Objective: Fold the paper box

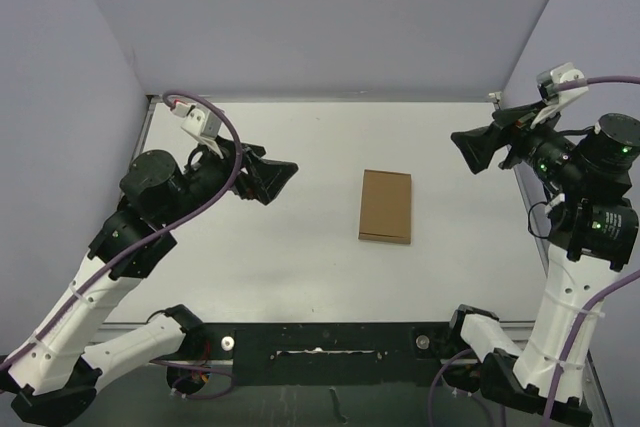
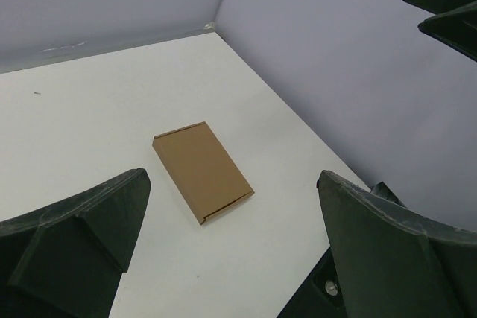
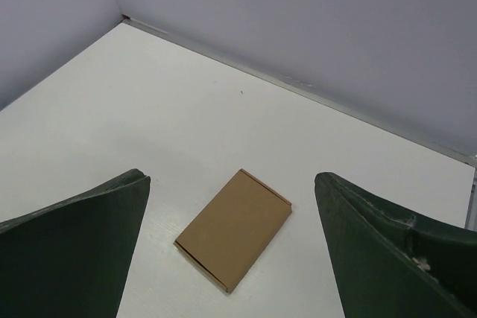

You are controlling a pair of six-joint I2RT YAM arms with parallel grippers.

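Both of my claws hang above the white table [image 1: 250, 267] with the task's piece lying between them, untouched. My left gripper [image 1: 284, 179] points inward from the left side, its dark green fingers [image 2: 89, 236] spread wide and holding nothing. My right gripper [image 1: 462, 152] faces it from the right edge of the table, jaws likewise spread wide and empty.

The paper box [image 1: 386, 206], a plain brown cardboard piece, lies closed and flat on the tabletop, a little right of centre. Its long sides run away from my bases toward the pale lilac back wall [image 1: 320, 17]. A thin seam shows along its near short edge. It lies apart from both claws, somewhat nearer my right one. Each wrist camera sees the box framed in the gap between its own two fingers, resting on bare white surface.
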